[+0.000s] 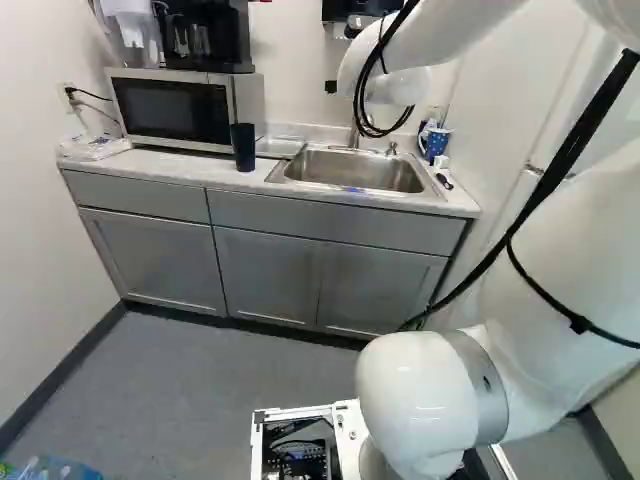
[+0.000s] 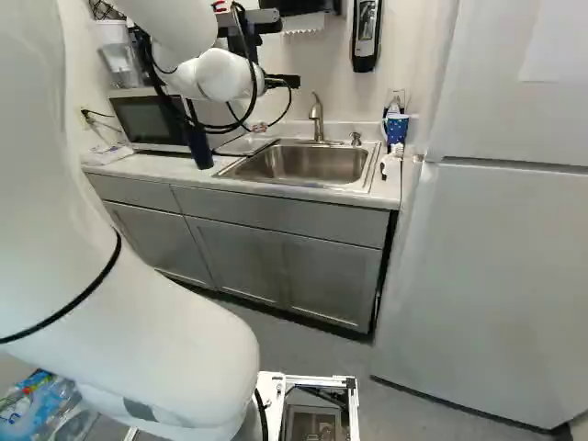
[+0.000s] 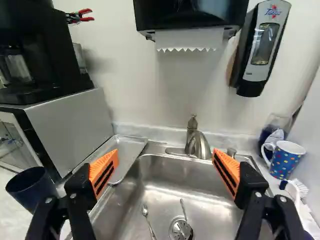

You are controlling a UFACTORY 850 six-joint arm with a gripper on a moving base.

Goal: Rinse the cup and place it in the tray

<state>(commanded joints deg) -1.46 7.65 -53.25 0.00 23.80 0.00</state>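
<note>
End effector (image 2: 283,81): fingers parted wide, nothing gripped; orange pads (image 3: 104,171) set facing across the gap, the sink (image 3: 167,167) seen ahead and below. Clock bearings taken from it, twelve being straight ahead. Cup, two candidates, the one meant not to be told. Item: dark blue cup (image 3: 32,186), plain, upright, stood on the desk (image 1: 330,197) at ten o'clock, near the front corner of the microwave (image 3: 75,127). Item: polka-dot mug (image 3: 286,159), blue, upright, placed at two o'clock beyond the sink's rim, its white handle turned toward the sink; a clear glass (image 3: 275,131) is seen just behind it. Tray (image 3: 125,152): shallow, metal, laid at eleven o'clock between microwave and sink. Faucet (image 3: 197,142): metal, mounted at twelve o'clock on the sink's far rim. In the basin: a spoon (image 3: 146,212) and a second utensil (image 3: 183,209), leaned beside and over the drain (image 3: 180,229). On the wall, set high: towel dispenser (image 3: 187,15) at twelve, paper shown below it; soap dispenser (image 3: 262,47) at one. Coffee machine (image 3: 42,55): black, stood on the microwave at ten.
</note>
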